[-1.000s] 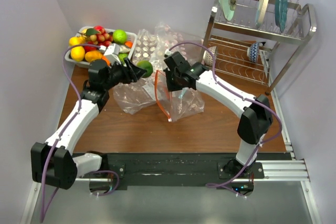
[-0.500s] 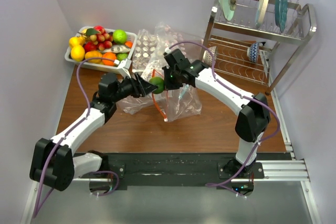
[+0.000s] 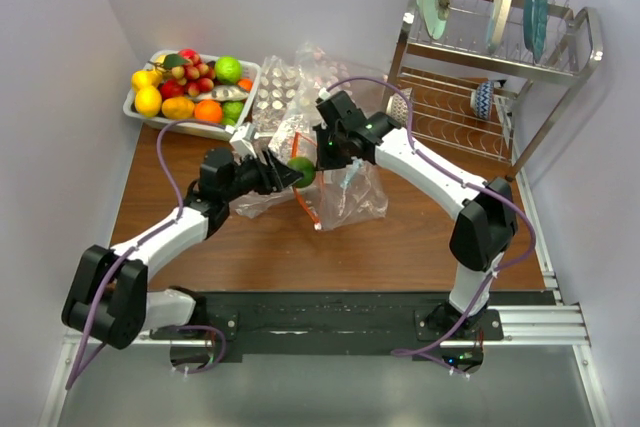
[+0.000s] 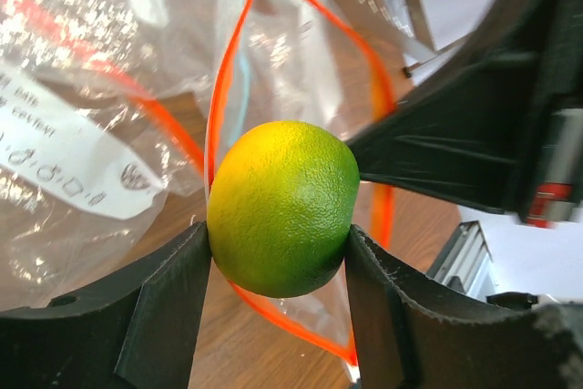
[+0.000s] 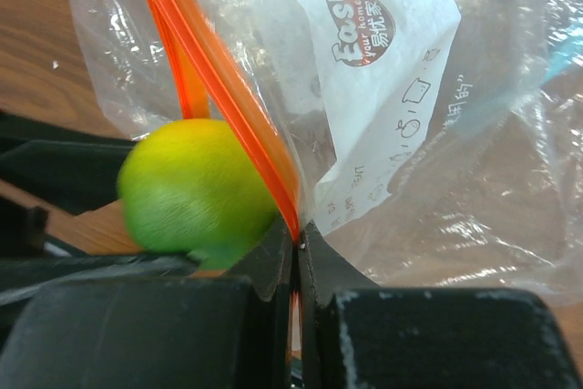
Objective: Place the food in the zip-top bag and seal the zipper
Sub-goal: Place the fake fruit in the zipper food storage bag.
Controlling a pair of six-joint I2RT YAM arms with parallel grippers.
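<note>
So the left gripper (image 3: 285,173) clamps the lime (image 4: 282,207) right at the zip-top bag (image 5: 437,179) mouth, and the right gripper (image 5: 298,243) pinches the orange zipper (image 5: 219,79), propping it open. Probably best to push well past the strip before releasing.

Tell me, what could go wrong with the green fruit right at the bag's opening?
The lime is right at the zipper rim; it might catch there and push the zip-top bag away instead of going in. The right jaws pinch only one edge of the mouth, so the floppy plastic could slip free or fold shut.
</note>
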